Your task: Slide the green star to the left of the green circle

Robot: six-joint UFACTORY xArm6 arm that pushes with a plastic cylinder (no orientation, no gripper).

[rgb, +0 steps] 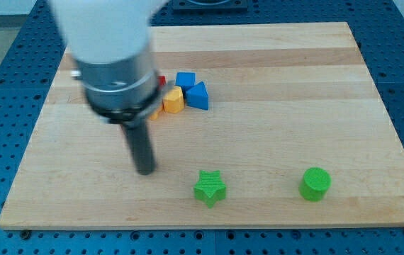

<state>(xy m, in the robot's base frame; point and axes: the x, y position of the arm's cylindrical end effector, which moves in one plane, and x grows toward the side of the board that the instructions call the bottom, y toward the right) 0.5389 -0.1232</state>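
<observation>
Camera view: my tip, a bare rod grasping nothing, sat left of one green star near the board's bottom edge, one green circle further right, two blue blocks and one yellow block toward the top edge.

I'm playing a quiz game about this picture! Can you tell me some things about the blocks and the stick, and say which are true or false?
1. The green star lies to the view's left of the green circle. True.
2. My tip touches the green star. False: it stands apart, to the star's left.
3. The blue blocks sit near the view's top. True.
4. The green circle is stacked on the star. False: both lie apart on the wooden board.
</observation>
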